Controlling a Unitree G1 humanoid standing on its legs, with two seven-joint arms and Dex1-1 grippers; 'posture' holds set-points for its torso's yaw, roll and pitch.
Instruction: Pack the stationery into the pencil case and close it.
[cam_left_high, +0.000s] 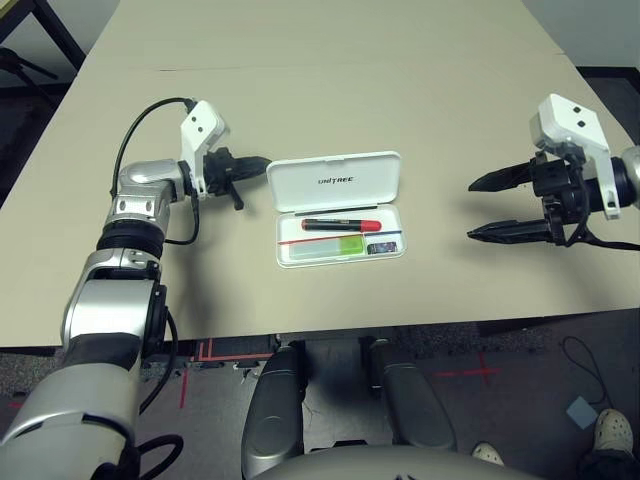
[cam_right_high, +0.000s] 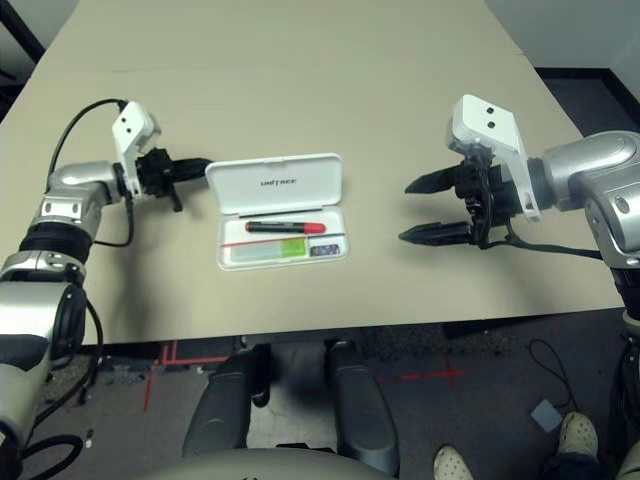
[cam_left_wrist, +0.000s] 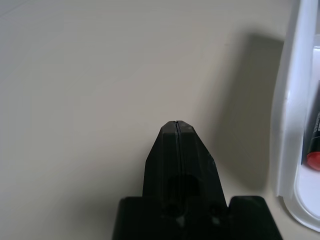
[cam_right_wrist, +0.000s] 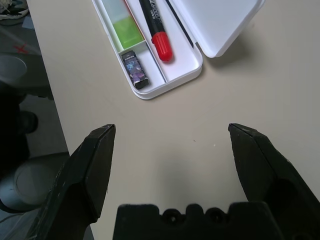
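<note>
The pencil case (cam_left_high: 340, 210) lies open mid-surface (cam_left_high: 330, 90), holding several items. Left pincer (cam_left_high: 262, 161), fingers together, sits just beside its 9 o'clock edge; right pincer (cam_left_high: 478, 208), spread apart, waits well off at 3 o'clock.

A wide beige table (cam_left_high: 330, 90) fills the room's middle. Below its near edge, grey speckled floor (cam_left_high: 520, 400) carries red tape marks (cam_left_high: 478, 374).
</note>
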